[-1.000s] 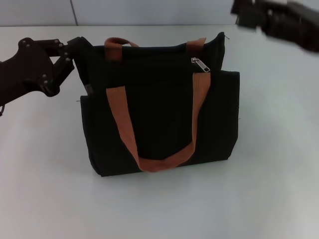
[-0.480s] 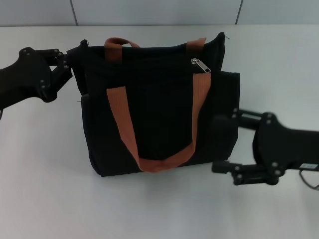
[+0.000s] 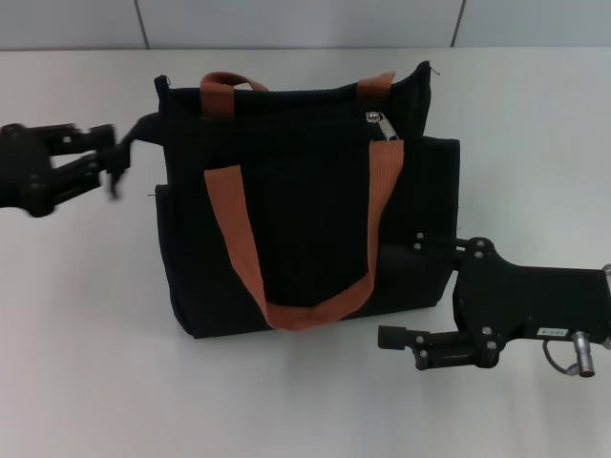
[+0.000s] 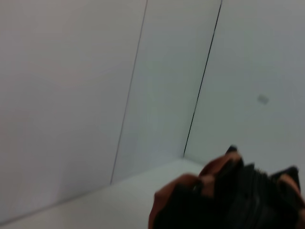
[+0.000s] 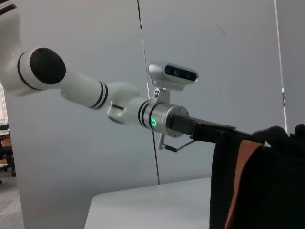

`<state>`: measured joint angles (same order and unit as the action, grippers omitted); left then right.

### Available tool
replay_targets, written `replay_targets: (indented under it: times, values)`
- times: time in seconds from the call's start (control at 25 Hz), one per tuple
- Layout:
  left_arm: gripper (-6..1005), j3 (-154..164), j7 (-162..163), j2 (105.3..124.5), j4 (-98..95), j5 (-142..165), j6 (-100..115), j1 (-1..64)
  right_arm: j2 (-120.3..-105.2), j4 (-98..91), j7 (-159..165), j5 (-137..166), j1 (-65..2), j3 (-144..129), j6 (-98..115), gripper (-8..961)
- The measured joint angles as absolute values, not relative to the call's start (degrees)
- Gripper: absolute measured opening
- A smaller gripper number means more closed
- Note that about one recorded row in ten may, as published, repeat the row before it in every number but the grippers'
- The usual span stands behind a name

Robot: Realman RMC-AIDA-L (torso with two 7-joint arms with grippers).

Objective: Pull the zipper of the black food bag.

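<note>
- On the white counter (image 3: 86, 363) in front of you, the black food bag (image 3: 305, 219) stands upright in the middle, its front panel facing the head camera and one of its two orange-brown handles (image 3: 234, 229) draped down over that panel.
- The zipper (image 3: 382, 122) sits on the zip line near the top of the bag, toward your robot's right-hand end, just above where the right strap meets the fabric. It is a small silver tab hanging loose.
- Your left end effector (image 3: 110, 157) is at the bag's upper left corner, close to a dark flap of fabric sticking out there. It is blurred, so you cannot tell whether its fingers are apart or together, or whether they grip that flap.
- Your right end effector (image 3: 401, 291) lies low beside the bag's lower right corner, fingers spread apart with nothing between them; the upper finger looks to be touching or just beside the bag's side.
- Expect the bag to be soft and fairly light: the fabric will likely fold and the whole bag may slide or tip if you pull the zipper without bracing the far end.
- The tab is thin, smooth metal and may slip out of a shallow pinch; take it squarely across its flat faces, near where it joins the slider.
- Pull along the zip line, not upward, so the fabric stays taut between the two end effectors.
- The right end effector has to rise well above its present place before it can reach the tab.
</note>
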<state>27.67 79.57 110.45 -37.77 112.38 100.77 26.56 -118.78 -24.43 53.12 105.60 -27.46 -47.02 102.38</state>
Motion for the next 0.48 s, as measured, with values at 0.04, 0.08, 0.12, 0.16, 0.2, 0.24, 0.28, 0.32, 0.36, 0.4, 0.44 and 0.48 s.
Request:
replay_targets:
  times: [0.04,0.08,0.12,0.16,0.2,0.24,0.28,0.32,0.36,0.4,0.44,0.48]
  values:
    - [187,27.67,79.57,110.45,-37.77,112.38,100.77,26.56,-118.78,-24.43,53.12,105.6,-27.46,-47.02,102.38,829]
    - [208,27.48,80.77,109.95,-38.65,112.79,101.13,26.29,-118.87,-24.39,53.09,105.72,-27.54,-47.02,102.15,829]
    - [229,26.74,81.8,109.2,-39.43,112.52,102.22,25.77,-118.91,-24.33,53.09,105.82,-27.71,-47.02,101.8,829]
    - [250,26.04,82.19,108.71,-39.82,111.95,103.22,25.38,-118.94,-24.24,53.07,105.92,-27.87,-47.03,101.48,829]
    - [271,23.88,81.97,107.87,-39.66,109.3,106.47,24.52,-118.97,-24.06,52.97,106.04,-27.99,-47.02,101.14,829]
    - [300,23.88,81.97,107.87,-39.66,109.3,106.47,24.52,-118.97,-23.84,52.69,106.05,-28.09,-47.02,100.86,829]
    - [328,23.2,81.65,107.71,-39.37,108.01,108.03,24.28,-118.98,-23.57,52.33,106.04,-28.17,-47.03,100.67,829]
    - [357,22.46,80.87,107.6,-38.79,106.19,110.24,23.95,-118.98,-23.23,51.85,106.03,-28.22,-47.02,100.5,829]
    - [386,22.46,80.87,107.6,-38.79,106.19,110.24,23.95,-118.99,-22.79,51.42,106.0,-28.38,-46.94,100.39,829]
    - [415,22.3,79.39,107.86,-37.77,104.55,112.61,23.65,-119.0,-22.05,50.96,105.92,-28.73,-46.83,99.99,829]
    - [443,22.3,79.39,107.86,-37.77,104.55,112.61,23.65,-119.0,-22.05,50.96,105.92,-28.73,-46.83,99.99,829]
    - [472,22.91,77.06,108.57,-36.73,103.44,114.38,23.43,-119.0,-21.78,50.87,105.88,-28.92,-46.85,99.6,829]
